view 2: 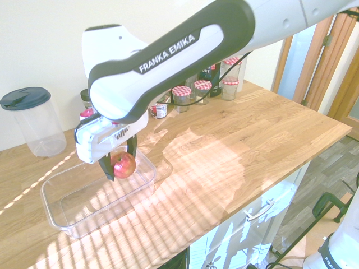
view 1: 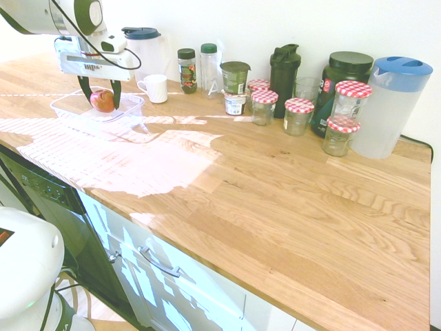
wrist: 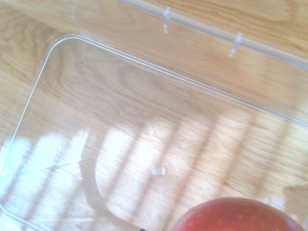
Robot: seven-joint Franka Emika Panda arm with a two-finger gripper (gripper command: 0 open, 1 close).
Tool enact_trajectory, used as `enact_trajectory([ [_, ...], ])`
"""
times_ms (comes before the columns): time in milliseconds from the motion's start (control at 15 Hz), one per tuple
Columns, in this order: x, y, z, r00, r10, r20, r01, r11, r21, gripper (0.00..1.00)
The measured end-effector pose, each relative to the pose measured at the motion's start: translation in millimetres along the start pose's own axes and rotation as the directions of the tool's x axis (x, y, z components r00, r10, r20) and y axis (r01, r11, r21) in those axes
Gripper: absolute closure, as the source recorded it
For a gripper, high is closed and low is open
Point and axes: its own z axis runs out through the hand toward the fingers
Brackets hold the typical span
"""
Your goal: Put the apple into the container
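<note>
First exterior view: I have the white mug in plain sight beside the dark-lidded pitcher, and along the wall the dark shaker and, at the far end of that row, the blue-lidded pitcher. From the second exterior view I can't make out the mug, and the blue-lidded pitcher doesn't show; what I gain there is the wooden door frame past the end of the counter, plus a much clearer look at the container's walls. My wrist view gives me only the container, the wood under it and part of the apple, with a rounded corner of the container sharp enough to read.

The apple is round, so I get no long axis from it; in the second exterior view its dimpled end seems turned upward, though I can't be sure. The container's long axis runs roughly lengthwise along the counter, and its open side faces up.

My claw points down and is closed on the apple, one finger on either side, with the fruit between the tips and bulging a little beyond them. The apple is at the container, within its rim outline; I can't tell whether it touches the bottom.
</note>
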Motion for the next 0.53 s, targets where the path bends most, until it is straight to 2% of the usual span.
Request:
enact_trajectory([
  [200, -9, -12, 21, 1.0, -0.016, -0.013, 0.016, 1.0, -0.014, 1.0],
  [267, -10, -15, 26, 1.0, -0.01, -0.025, 0.01, 1.0, -0.022, 0.0],
  [533, -10, -21, 30, 0.998, 0.005, -0.06, -0.008, 0.999, -0.036, 0.0],
])
